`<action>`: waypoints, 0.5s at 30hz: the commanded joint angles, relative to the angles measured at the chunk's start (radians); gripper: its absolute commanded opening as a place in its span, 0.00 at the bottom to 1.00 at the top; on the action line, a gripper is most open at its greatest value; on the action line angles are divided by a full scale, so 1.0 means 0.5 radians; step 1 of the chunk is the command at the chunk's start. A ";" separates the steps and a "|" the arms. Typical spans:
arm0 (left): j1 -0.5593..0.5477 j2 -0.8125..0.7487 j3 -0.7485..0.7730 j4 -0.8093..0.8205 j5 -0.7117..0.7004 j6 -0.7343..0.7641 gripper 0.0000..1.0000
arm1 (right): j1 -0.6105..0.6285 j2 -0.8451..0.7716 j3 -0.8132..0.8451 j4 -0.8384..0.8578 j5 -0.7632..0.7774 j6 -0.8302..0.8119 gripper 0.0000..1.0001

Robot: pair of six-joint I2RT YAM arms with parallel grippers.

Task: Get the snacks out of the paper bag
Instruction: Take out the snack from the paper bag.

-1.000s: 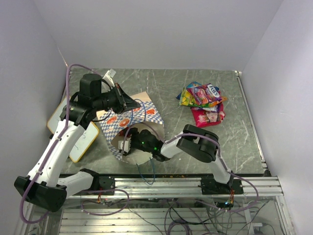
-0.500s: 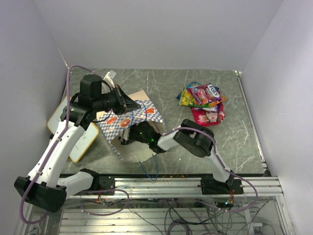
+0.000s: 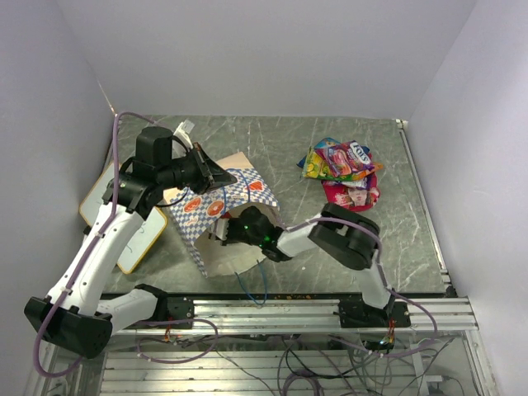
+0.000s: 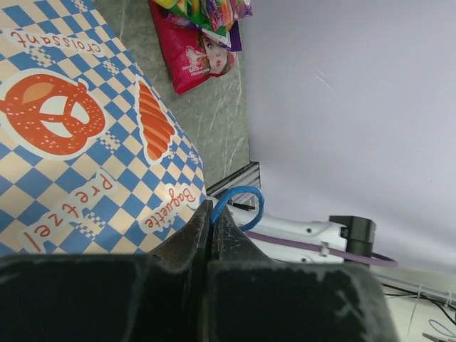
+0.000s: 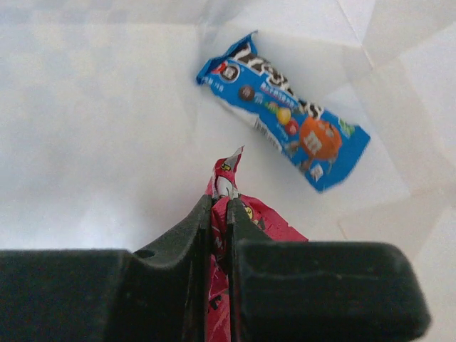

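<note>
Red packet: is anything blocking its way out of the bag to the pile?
Nothing visible does. The right gripper is shut on the red packet inside the bag, the left gripper pinches the bag's blue cord handle, and no object lies on the table between bag and pile.

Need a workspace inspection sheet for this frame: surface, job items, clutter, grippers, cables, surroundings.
Surface: grey-green marbled table top, no damage seen.
Job's things: blue-and-white checkered paper bag on its side; blue foil packet and red foil packet inside; pile of bright foil packets out on the table, far right.
Clutter: yellow-framed whiteboard at the left, under the left arm.
Grippers: left gripper shut on the bag's blue cord handle; right gripper inside the bag, shut on the red packet.
Cables: purple cables along the arms; loose wiring below the aluminium rail.
Surroundings: plain pale walls.
</note>
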 commanded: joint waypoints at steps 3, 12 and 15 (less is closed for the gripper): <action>0.017 -0.009 -0.041 0.159 -0.071 -0.085 0.07 | 0.050 -0.554 -0.401 -0.106 0.131 0.130 0.01; 0.035 0.009 -0.045 0.391 -0.066 -0.168 0.07 | 0.133 -1.207 -0.807 -0.434 0.261 0.436 0.00; 0.045 0.028 -0.042 0.441 -0.051 -0.199 0.07 | 0.157 -1.397 -0.842 -0.620 0.313 0.506 0.00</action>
